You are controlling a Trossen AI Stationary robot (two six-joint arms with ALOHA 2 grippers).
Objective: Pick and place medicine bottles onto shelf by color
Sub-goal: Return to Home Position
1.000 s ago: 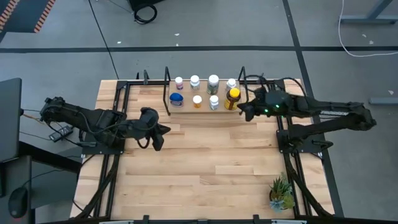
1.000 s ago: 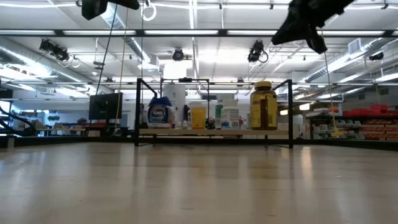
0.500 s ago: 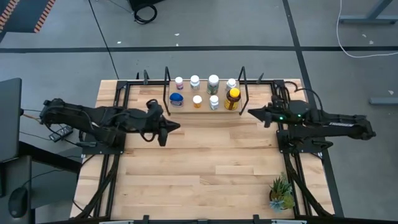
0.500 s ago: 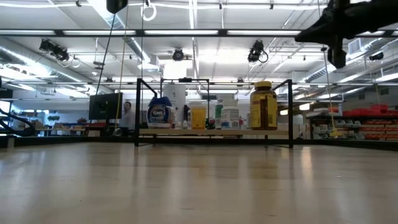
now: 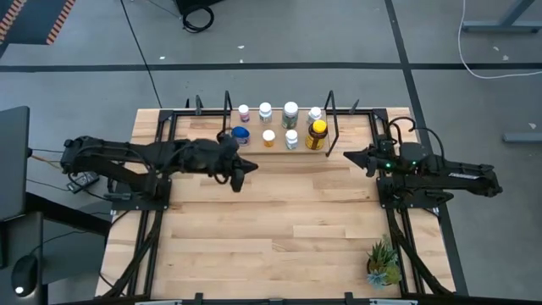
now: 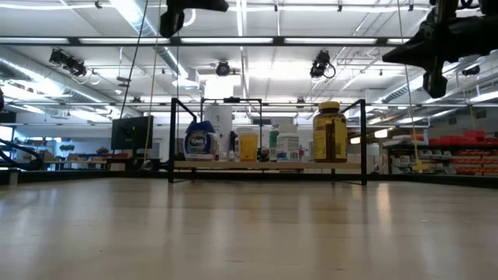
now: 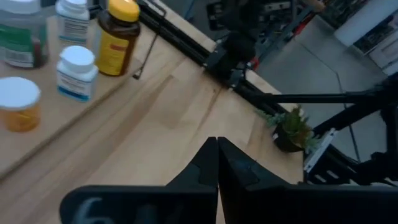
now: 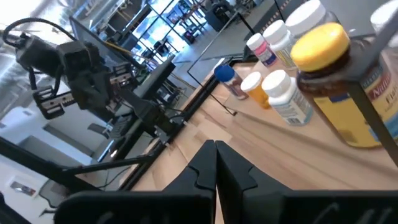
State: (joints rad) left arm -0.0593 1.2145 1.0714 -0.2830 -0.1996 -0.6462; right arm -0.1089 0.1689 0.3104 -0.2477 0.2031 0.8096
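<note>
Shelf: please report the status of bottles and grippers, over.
Left gripper shut, empty, in front of shelf. Right gripper shut, empty, beside shelf. Eight bottles on shelf. Nothing in the way.

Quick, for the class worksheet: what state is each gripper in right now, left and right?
Left gripper: fingers shut, holding nothing.
Right gripper: fingers shut, holding nothing.

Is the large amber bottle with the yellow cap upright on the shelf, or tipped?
Upright. In the low view the amber bottle stands straight on the shelf, cap uppermost.
</note>
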